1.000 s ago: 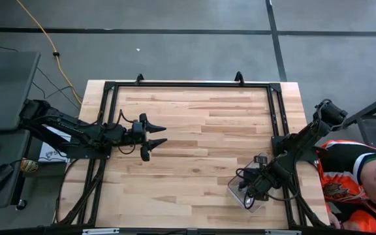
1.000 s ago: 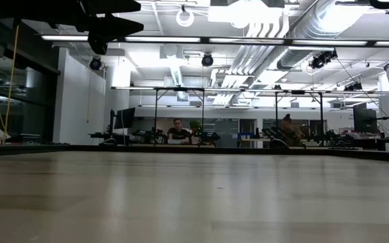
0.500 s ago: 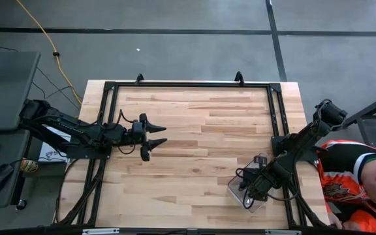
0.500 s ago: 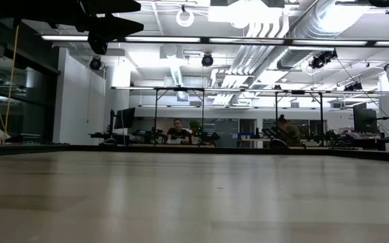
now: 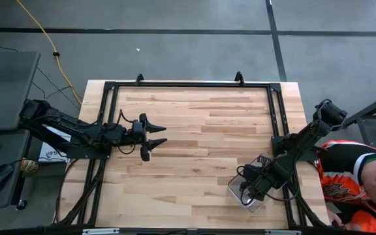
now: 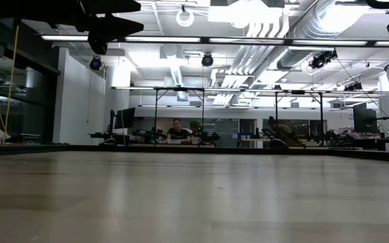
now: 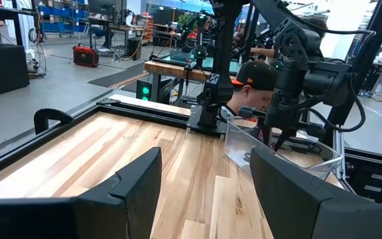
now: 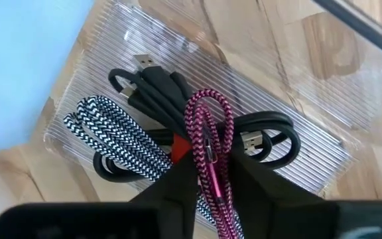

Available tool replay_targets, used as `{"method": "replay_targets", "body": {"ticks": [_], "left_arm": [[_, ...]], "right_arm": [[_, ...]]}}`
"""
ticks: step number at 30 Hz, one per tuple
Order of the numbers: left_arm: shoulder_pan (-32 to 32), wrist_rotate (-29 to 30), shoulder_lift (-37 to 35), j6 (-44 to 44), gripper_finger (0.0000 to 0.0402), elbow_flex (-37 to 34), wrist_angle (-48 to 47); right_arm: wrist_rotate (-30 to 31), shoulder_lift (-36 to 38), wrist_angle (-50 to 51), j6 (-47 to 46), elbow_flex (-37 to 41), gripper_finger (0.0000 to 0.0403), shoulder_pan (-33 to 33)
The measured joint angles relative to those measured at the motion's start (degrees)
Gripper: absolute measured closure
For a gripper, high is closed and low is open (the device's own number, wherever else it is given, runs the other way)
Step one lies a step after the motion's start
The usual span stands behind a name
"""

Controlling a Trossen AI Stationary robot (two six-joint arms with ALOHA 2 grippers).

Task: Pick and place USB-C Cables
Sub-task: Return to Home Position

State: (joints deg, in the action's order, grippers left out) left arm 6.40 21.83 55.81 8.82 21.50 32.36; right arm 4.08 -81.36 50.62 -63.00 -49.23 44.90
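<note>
A clear ribbed bin [image 8: 297,119] stands near the table's front right corner [image 5: 232,186]. In it lie a black-and-white braided cable [image 8: 111,129], a black cable [image 8: 158,89] and a black cable with a red band [image 8: 181,147]. My right gripper [image 8: 207,169] reaches down into the bin [image 5: 252,188] and is shut on the pinkish-red braided cable [image 8: 207,116]. My left gripper [image 5: 165,134] hovers open and empty over the table's left half; its wrist view [image 7: 204,159] looks across at the bin [image 7: 244,143]. My right gripper pinches the pinkish-red cable's bundled strands [image 8: 212,156] between its two fingers, about midway along the bundle. The fingers come from above, pointing down into the bin. The bundle's far loop [image 8: 204,106] lies over the black cables; whether it is lifted I cannot tell.
A black metal frame [image 5: 188,85] runs around the wooden table top. A person in an orange and white top [image 5: 364,176] sits beside the table's right front corner. The table's middle [image 5: 201,150] is bare wood.
</note>
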Motion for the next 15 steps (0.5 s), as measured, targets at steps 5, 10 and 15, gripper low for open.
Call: {"method": "replay_targets", "body": {"ticks": [5,10,15], "left_arm": [[-0.01,0.00,0.00,0.00,0.0190,0.00,0.00],[0.00,0.01,0.00,0.00,0.0190,0.00,0.00],[0.00,0.01,0.00,0.00,0.0190,0.00,0.00]], "right_arm": [[-0.02,0.00,0.59,0.00,0.00,0.0298,0.01],[-0.01,0.00,0.99,0.00,0.00,0.0270,0.01],[0.00,0.00,0.99,0.00,0.00,0.0257,-0.01]]}}
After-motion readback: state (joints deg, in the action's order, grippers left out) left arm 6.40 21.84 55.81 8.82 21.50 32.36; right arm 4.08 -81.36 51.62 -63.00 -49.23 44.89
